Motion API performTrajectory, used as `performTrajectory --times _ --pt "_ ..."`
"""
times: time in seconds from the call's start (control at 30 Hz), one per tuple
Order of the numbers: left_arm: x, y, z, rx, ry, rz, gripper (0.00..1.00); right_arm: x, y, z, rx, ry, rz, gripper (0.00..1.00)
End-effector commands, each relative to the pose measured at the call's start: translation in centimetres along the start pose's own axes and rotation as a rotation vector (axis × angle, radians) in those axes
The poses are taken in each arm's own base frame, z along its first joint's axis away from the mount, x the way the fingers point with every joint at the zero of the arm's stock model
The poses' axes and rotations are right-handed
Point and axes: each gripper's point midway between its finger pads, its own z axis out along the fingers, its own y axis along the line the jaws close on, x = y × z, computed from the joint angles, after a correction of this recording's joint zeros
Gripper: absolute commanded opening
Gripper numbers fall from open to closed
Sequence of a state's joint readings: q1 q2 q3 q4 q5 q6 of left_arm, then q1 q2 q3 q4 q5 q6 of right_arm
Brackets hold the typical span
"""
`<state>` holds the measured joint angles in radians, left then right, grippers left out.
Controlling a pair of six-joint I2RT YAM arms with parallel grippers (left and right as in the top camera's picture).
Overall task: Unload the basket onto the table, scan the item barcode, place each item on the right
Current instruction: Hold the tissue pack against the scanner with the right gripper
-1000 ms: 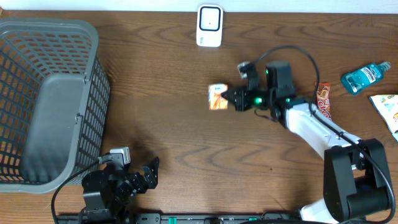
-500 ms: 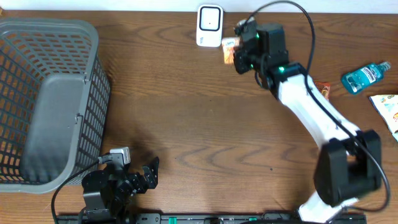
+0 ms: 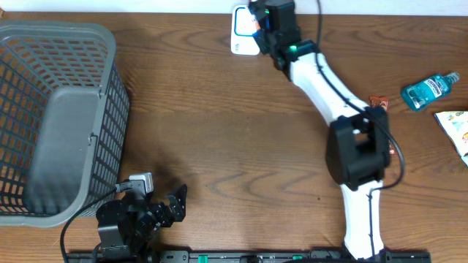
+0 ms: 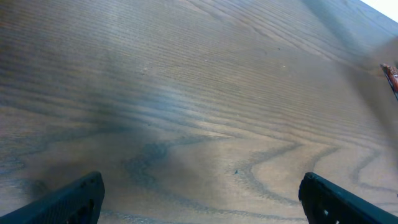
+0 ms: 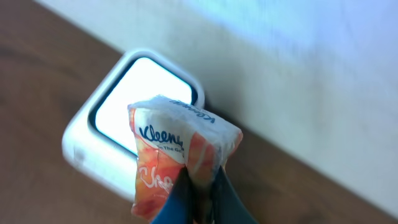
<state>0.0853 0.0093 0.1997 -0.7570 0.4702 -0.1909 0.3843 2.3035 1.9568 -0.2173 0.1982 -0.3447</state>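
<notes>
Right gripper (image 5: 200, 186) is pinching the pack (image 5: 177, 152) by its lower edge, jaws nearly together on the wrapper. The pack is sticking up ahead of the fingertips, white top with blue Kleenex lettering, orange below. It's hanging right over the scanner (image 5: 84, 146), whose lit window is showing just beyond the pack and to its left. Can't tell from the wrist view whether pack and scanner are touching, or which face is carrying the barcode. Overhead, the right arm is stretching all the way to the far table edge, with the gripper (image 3: 262, 22) sitting over the scanner's (image 3: 240, 42) right side. The pack is mostly hiding under the gripper there. Left gripper (image 3: 174, 203) is sitting low at the near edge, jaws spread wide, gripping nothing. Its wrist view is showing both fingers (image 4: 68, 199) at the bottom corners, with bare table (image 4: 199, 93) between and ahead of them. The basket (image 3: 58, 31) is standing ahead of the left gripper and to its left, its near corner close by. A red wrapper (image 3: 378, 104) is lying beside the right arm's elbow, well back from the right gripper and to its right. A blue bottle (image 3: 430, 90) and a snack bag (image 3: 455, 128) are lying further right again, well apart from both grippers.
</notes>
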Motion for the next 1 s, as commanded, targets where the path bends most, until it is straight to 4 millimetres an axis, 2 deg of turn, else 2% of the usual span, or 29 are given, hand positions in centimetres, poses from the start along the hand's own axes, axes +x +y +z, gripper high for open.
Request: performTrajectory --times 0.0,0.17,0.3,0.43,0.57,0.6,0.77,0.97 --pt "0.1 -0.1 0.0 0.008 0.003 -0.013 1.0 -1.3 0.1 1.4 0.106 0.003 -0.109 0.01" --pt "0.1 -0.1 0.0 0.007 0.003 -0.013 1.0 -0.7 0.7 3.1 0.165 0.031 -0.153 0.01" --pt "0.1 -0.1 0.0 0.007 0.003 -0.013 1.0 -0.4 0.8 3.1 0.185 0.042 -0.153 0.01" --pt "0.1 -0.1 0.0 0.007 0.003 -0.013 1.0 -1.0 -1.1 2.1 0.282 0.074 -0.137 0.01" --pt "0.1 -0.1 0.0 0.007 0.003 -0.013 1.0 -0.2 -2.9 0.0 0.315 0.19 -0.153 0.01" --pt "0.1 -0.1 0.0 0.008 0.003 -0.013 1.0 1.0 -4.4 -1.5 0.344 0.272 -0.126 0.01" --pt "0.1 -0.1 0.0 0.007 0.003 -0.013 1.0 5.9 -7.2 -4.8 0.375 0.481 0.026 0.01" --pt "0.1 -0.1 0.0 0.008 0.003 -0.013 1.0 14.8 -11.9 -8.8 0.462 0.78 0.227 0.01"
